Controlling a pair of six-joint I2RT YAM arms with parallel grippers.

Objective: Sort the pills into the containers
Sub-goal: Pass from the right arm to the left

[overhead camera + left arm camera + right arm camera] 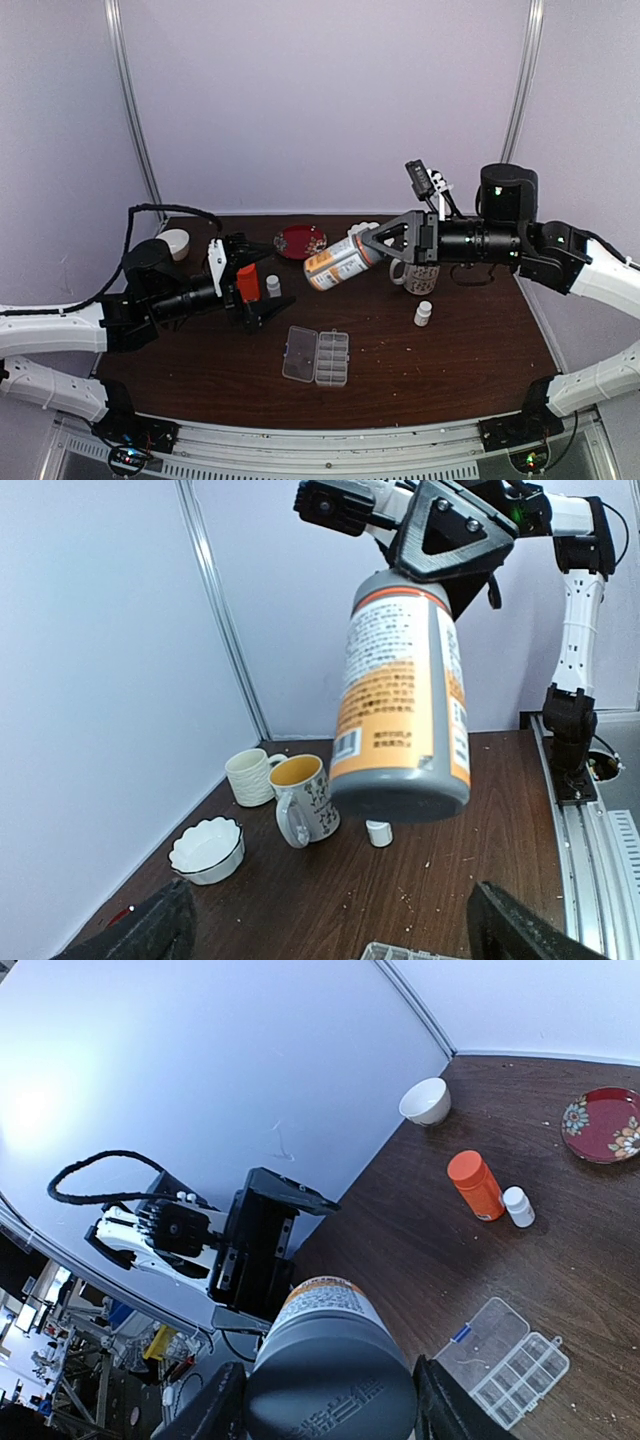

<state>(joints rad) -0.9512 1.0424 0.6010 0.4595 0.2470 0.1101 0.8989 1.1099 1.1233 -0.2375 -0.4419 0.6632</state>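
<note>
The pill box (316, 356) lies flat on the surface (450, 370). Its clear lid is swung open beside its two rows of cells. The cells look empty. The box is found just ahead of the left tool (328, 888) and lower than it. It is also lower than the right tool (372, 240) and well apart from it.

The left tool's fingers are spread wide, and nothing is held between them. A big grey and orange bottle (335, 262) is pinched at one end by the right tool. It is held tilted in the air, right in front of the left tool.

An orange bottle (476, 1184) and a small white bottle (517, 1206) are seen side by side near the left tool. A red plate (300, 241) is set farther off from that tool.
</note>
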